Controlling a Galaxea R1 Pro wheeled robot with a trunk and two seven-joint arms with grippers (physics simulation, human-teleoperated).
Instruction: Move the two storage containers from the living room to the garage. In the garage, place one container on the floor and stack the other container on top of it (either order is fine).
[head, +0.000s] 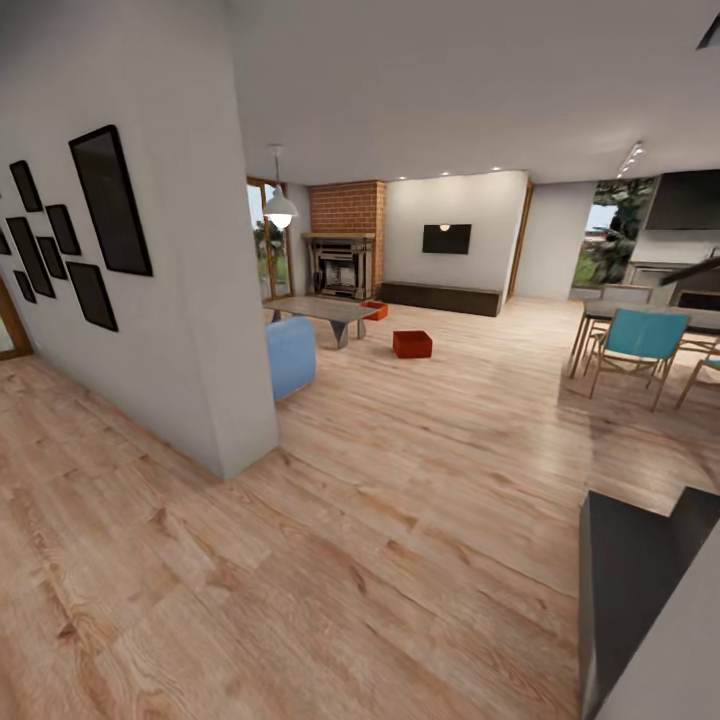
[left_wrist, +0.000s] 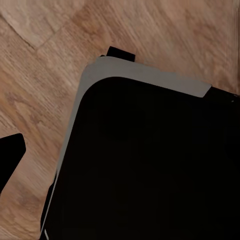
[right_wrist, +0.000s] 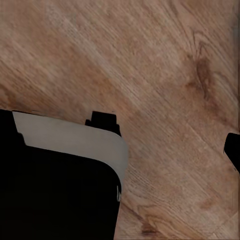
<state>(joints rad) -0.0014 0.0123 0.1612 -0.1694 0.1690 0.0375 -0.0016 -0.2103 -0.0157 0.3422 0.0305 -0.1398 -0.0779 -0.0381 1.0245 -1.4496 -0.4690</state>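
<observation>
Grippers: aperture of both cannot be told, each wrist view shows wood-plank floor (right_wrist: 150, 75) and dark robot base (left_wrist: 150, 165) | two storage containers (head: 411, 343) (head: 375, 310) far ahead of grippers, near fireplace (head: 342, 262), apart

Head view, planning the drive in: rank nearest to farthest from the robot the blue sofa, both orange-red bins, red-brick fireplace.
1. Blue sofa, left.
2. Orange-red bin on open floor.
3. Orange-red bin beside table.
4. Red-brick fireplace, back wall.

Two storage containers (head: 411, 343) on floor (head: 400, 500) right of sofa (head: 291, 356), fireplace (head: 340, 265) behind
</observation>
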